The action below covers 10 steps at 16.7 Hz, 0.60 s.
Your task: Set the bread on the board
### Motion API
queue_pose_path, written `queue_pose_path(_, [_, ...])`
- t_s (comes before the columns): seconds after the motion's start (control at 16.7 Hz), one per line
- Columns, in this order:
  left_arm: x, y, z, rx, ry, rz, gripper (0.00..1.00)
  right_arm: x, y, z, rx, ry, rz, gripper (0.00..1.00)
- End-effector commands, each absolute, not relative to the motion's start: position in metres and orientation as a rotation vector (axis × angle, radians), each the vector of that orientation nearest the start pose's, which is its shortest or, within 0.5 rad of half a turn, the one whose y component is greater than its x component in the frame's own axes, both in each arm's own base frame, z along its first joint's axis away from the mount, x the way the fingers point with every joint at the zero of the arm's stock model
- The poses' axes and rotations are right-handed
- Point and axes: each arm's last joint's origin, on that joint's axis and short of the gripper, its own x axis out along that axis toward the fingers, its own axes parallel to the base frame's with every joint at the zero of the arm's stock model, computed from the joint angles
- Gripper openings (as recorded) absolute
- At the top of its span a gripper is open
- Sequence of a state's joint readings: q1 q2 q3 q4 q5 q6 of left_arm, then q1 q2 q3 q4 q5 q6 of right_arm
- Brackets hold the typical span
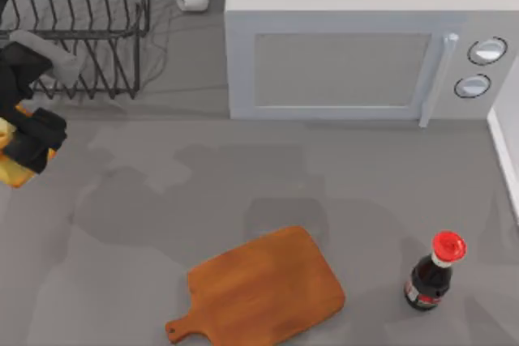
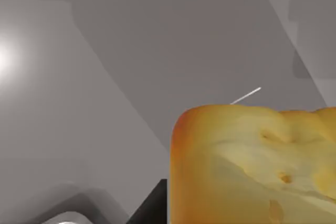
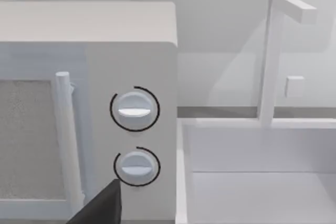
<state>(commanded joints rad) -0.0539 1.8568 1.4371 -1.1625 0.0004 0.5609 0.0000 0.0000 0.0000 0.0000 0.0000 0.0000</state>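
The bread (image 1: 11, 169) sits at the far left edge of the bench (image 1: 122, 224), clamped in the left tool (image 1: 31, 142), and looks to be held clear of the surface so it can travel. From the left wrist it looms large, crust side up. Behind it stands a wire rack (image 1: 81, 22). The board (image 1: 263, 288) lies bare near the front middle, well apart from the bread, so the carry goes rightward. A microwave (image 1: 365, 46) stands at the back; a bottle (image 1: 434, 273) stands right of the board, a thing to steer clear of
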Motion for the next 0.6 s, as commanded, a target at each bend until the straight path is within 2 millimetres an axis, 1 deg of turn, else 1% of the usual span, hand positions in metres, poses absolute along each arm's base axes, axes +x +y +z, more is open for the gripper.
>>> queue_pose_path(0.18, [0.344, -0.061, 0.204, 0.417, 1.552, -0.418, 0.00, 0.106, -0.001, 0.160, 0.000, 0.000, 0.000, 1.00])
queue_pose_path(0.3, [0.336, -0.096, 0.199, 0.362, 1.574, -0.358, 0.00, 0.106, -0.001, 0.160, 0.000, 0.000, 0.000, 1.00])
queue_pose_path(0.42, [0.323, -0.132, 0.192, 0.296, 1.600, -0.282, 0.00, 0.106, -0.001, 0.160, 0.000, 0.000, 0.000, 1.00])
queue_pose_path(0.6, [0.294, -0.183, 0.184, 0.190, 1.625, -0.153, 0.00, 0.106, -0.001, 0.160, 0.000, 0.000, 0.000, 1.00])
